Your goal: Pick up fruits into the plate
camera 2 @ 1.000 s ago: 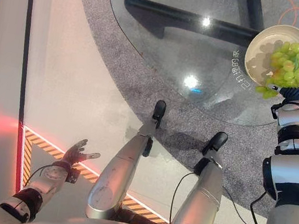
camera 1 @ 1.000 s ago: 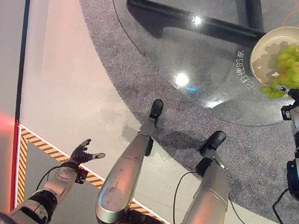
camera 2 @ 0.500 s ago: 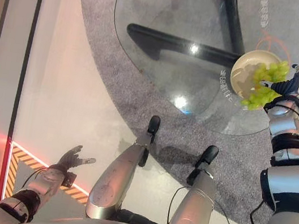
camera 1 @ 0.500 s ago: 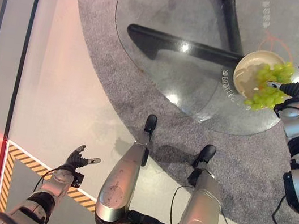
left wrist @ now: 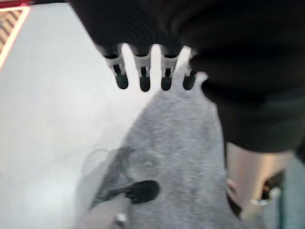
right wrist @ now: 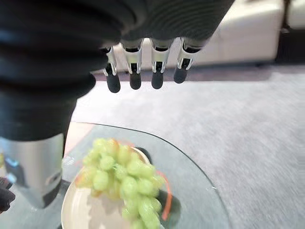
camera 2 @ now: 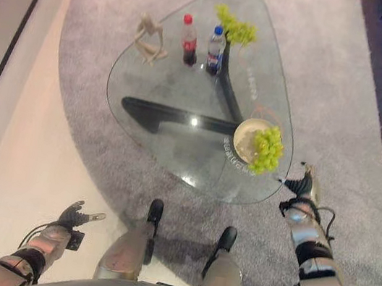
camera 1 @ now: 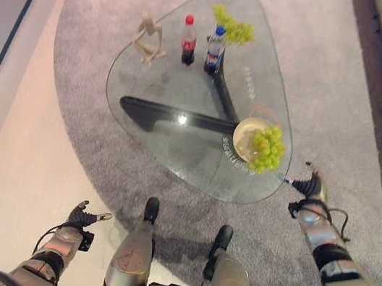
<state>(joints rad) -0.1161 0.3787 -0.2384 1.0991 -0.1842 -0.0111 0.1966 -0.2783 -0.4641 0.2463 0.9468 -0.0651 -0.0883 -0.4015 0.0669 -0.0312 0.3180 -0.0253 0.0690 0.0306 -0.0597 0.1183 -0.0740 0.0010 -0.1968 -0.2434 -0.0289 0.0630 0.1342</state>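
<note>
A bunch of green grapes (camera 1: 268,149) lay in the cream plate (camera 1: 244,139) at the glass surface's (camera 1: 163,87) near right edge; the right hand (camera 1: 309,187) hovered beside it, fingers relaxed, while the left hand (camera 1: 81,214) hung empty and released.

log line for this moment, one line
right hand: open, empty, off table edge | grapes: on plate | second bunch: far end | left hand: open, idle

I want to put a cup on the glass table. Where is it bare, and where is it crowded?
Bare: the wide near-left stretch of the glass table, between the figurine and the plate. Crowded: the far end, with two bottles and a green grape bunch; the near-right corner holds the plate of grapes.
</note>
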